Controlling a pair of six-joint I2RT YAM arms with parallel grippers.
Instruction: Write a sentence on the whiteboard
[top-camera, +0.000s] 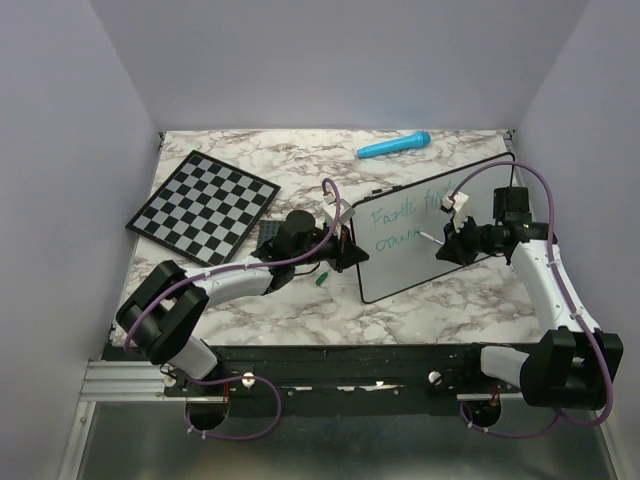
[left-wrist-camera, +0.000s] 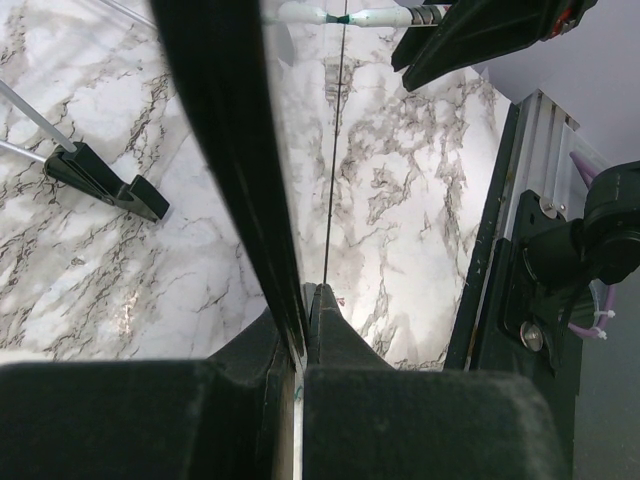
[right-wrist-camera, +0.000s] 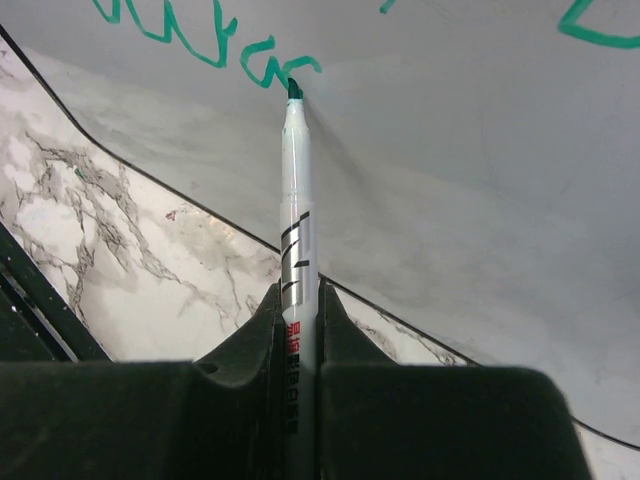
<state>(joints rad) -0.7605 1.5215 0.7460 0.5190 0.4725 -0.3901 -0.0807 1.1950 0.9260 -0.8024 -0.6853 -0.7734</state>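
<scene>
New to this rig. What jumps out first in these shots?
The whiteboard lies right of centre on the table, and the right gripper holds a marker with its tip on the teal sentence. The left gripper is shut on the whiteboard's left edge. A chessboard lies at the far left, and a blue object lies near the back wall.

Note the tabletop (top-camera: 300, 150): marble-patterned, smooth, with a slight sheen. Your whiteboard (top-camera: 410, 270) shows a glossy white face inside a thin black frame. The marker (right-wrist-camera: 297, 220) has a smooth, shiny white plastic barrel with printed stripes. Both the left gripper (left-wrist-camera: 305, 300) and the right gripper (right-wrist-camera: 297, 305) read as matt black plastic. The chessboard (top-camera: 203, 206) looks flat and low-gloss. The rail (top-camera: 120, 378) at the near edge is ribbed bare metal.
</scene>
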